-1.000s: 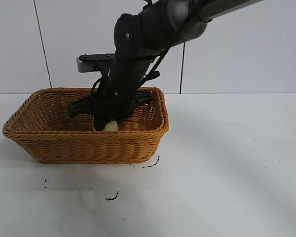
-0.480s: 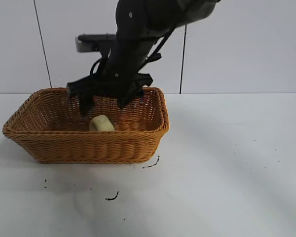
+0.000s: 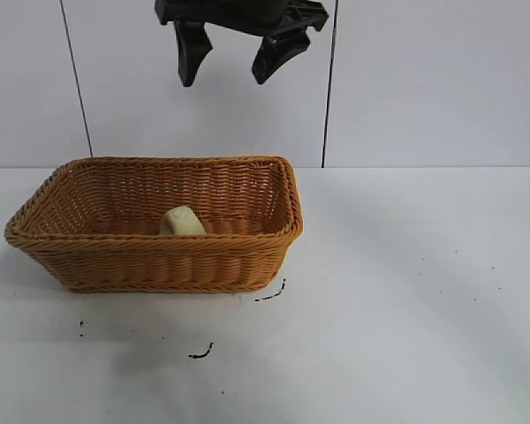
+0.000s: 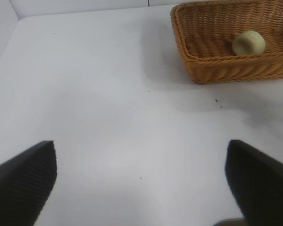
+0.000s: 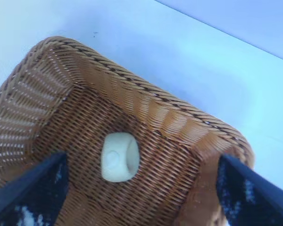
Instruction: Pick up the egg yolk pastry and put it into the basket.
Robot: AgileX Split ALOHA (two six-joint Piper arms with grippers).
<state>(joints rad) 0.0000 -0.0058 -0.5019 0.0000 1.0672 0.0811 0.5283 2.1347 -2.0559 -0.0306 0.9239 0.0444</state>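
Risen clear since a moment ago, the right gripper (image 3: 234, 55) now hangs high above the basket (image 3: 159, 261), jaws spread and holding nothing. One egg yolk pastry (image 3: 183, 221) lies alone on the floor of the single basket. Off over the bare white table (image 4: 118, 122), the left gripper (image 4: 141, 179) hovers, jaws spread wide.
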